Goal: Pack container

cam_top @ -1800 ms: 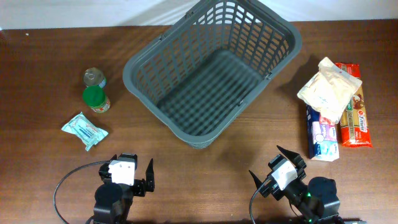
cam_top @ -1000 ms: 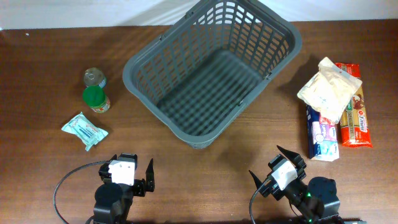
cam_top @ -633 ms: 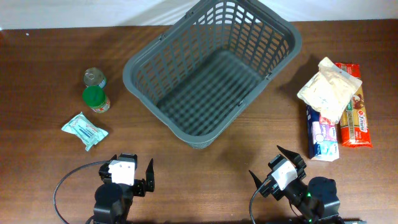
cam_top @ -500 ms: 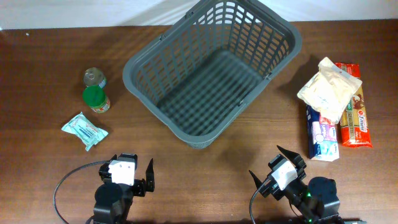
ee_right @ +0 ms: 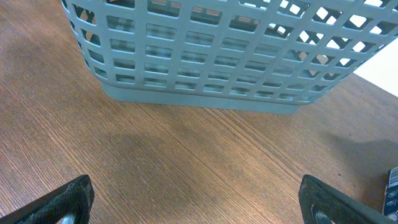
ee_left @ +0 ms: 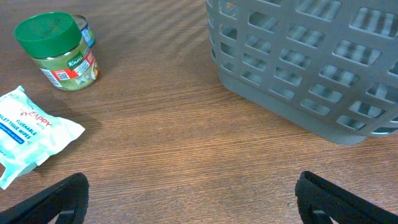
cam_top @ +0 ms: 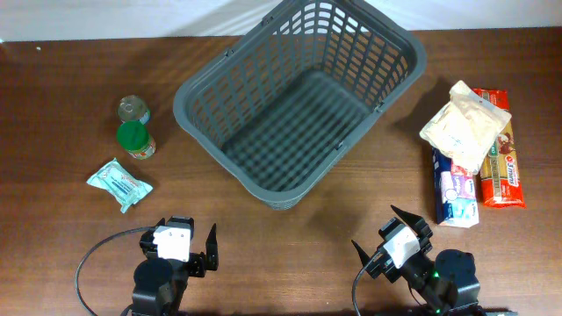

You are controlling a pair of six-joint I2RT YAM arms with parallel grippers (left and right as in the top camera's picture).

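A large dark grey plastic container (cam_top: 290, 132) is sitting at the middle of the far half of a brown wood-grain bench (cam_top: 70, 53), turned at an angle. It is rectangular, with slotted lattice walls and base and a thick rounded rim, and its inside is showing only the lattice floor.

The left fingers (ee_left: 53, 199) are hovering low near the front edge of the bench, spread wide apart and gripping nothing. The right fingers (ee_right: 345, 199) are hovering the same way at the front right, also spread wide with nothing between them. Both pairs are black and pointed, and each is facing the container's near wall across bare wood.

To the left of the container, a small glass jar with a green screw lid (cam_top: 135, 140) is standing upright, touching or just in front of a round metal-topped can (cam_top: 133, 109). Nearer the left fingers, a soft pale-blue and white tissue packet (cam_top: 119, 183) is lying flat.

To the right of the container, a crinkled cream pouch (cam_top: 464, 125) is lying across a long red packet (cam_top: 500, 158) and a blue and white packet (cam_top: 455, 189), which are lying side by side.
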